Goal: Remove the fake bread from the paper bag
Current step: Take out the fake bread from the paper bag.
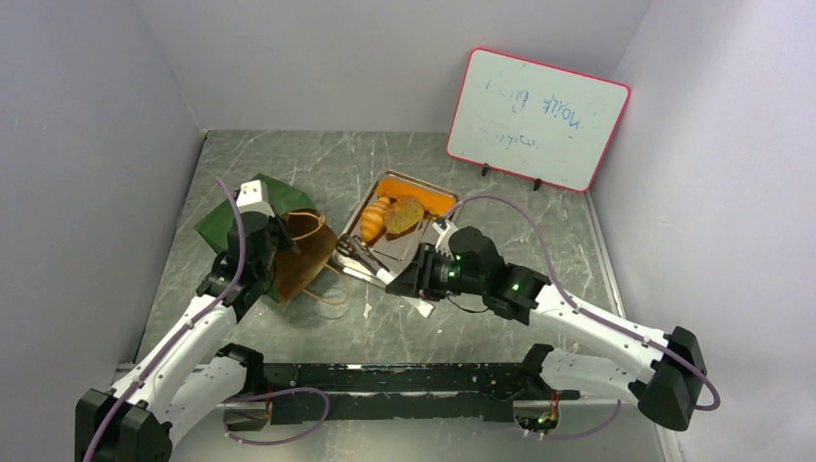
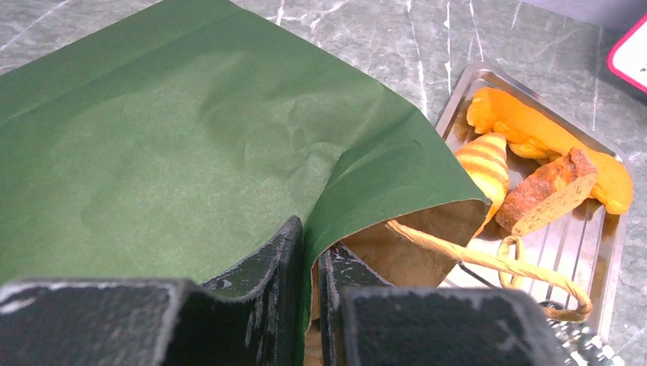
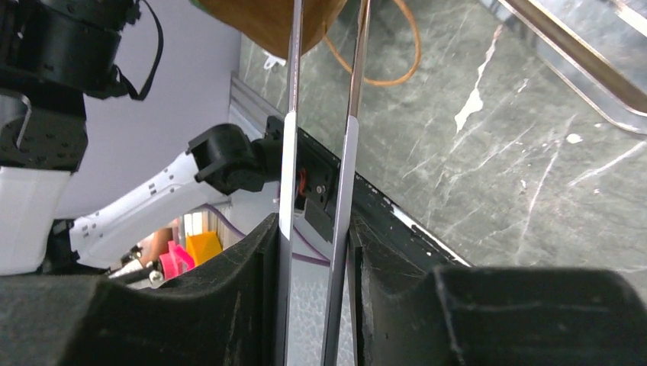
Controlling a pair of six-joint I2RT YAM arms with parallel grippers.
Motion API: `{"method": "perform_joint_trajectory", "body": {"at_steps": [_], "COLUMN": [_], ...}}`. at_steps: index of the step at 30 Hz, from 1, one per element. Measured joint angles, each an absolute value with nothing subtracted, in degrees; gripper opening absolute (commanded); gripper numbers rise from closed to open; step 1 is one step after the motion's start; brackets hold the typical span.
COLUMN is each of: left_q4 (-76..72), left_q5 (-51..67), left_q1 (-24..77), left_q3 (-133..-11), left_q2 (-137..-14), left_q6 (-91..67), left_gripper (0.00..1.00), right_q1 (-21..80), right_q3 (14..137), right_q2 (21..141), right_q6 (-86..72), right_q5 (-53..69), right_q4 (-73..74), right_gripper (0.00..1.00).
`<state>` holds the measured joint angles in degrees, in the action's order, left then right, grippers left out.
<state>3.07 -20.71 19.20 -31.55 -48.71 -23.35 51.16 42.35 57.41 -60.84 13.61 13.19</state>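
The paper bag (image 1: 252, 204) lies on its side at the left, dark green outside (image 2: 175, 137), with its brown mouth (image 1: 300, 258) facing the tray. My left gripper (image 1: 262, 258) (image 2: 311, 245) is shut on the bag's upper rim, one finger outside and one inside. Three pieces of fake bread lie on the metal tray (image 1: 435, 199): a striped croissant (image 1: 373, 219) (image 2: 487, 162), a brown slice (image 1: 404, 214) (image 2: 546, 191) and an orange piece (image 2: 534, 131). My right gripper (image 1: 406, 281) (image 3: 314, 229) is shut on metal tongs (image 3: 291, 91), whose tips point toward the bag's mouth. The bag's inside is mostly hidden.
The bag's twisted handles (image 2: 488, 263) hang across its mouth and over the table beside the tray. A white board with a red rim (image 1: 537, 117) stands at the back right. Grey walls enclose the marble table (image 1: 539, 221) on three sides. A black rail (image 1: 385, 380) runs along the near edge.
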Motion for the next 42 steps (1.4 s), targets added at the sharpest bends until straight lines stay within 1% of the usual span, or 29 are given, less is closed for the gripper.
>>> {"method": "perform_joint_trajectory", "body": {"at_steps": [7,18,24,32,36,42], "left_q4": [3.1,3.4,3.8,4.4,4.6,4.6], "left_q5": [-19.4,-17.9,-17.3,-16.4,-16.2,-15.8], "left_q1": [19.2,19.2,19.2,19.2,19.2,19.2], "left_q3": [-31.6,-31.7,-31.8,-31.8,-31.8,-31.8], "left_q2": [-48.7,-46.9,-45.1,-43.1,-42.6,-42.6], "left_q6": [-23.0,-23.0,-23.0,-23.0,-23.0,-23.0], "left_gripper": [0.07,0.07,0.07,0.07,0.07,0.07], "right_q1": [56.0,57.0,57.1,57.1,57.1,57.1], "right_q3": [42.4,46.4,50.5,59.7,63.7,65.6], "right_q2": [62.2,75.5,84.0,96.2,100.3,104.4], "right_q6": [-61.1,-61.3,-63.3,-66.0,-66.7,-67.5], "right_q5": [12.6,13.1,13.9,14.3,14.1,13.5], "right_q4": [9.1,0.2,-5.3,-9.6,-10.3,-10.4], "right_gripper": [0.32,0.32,0.33,0.35,0.36,0.37]}}
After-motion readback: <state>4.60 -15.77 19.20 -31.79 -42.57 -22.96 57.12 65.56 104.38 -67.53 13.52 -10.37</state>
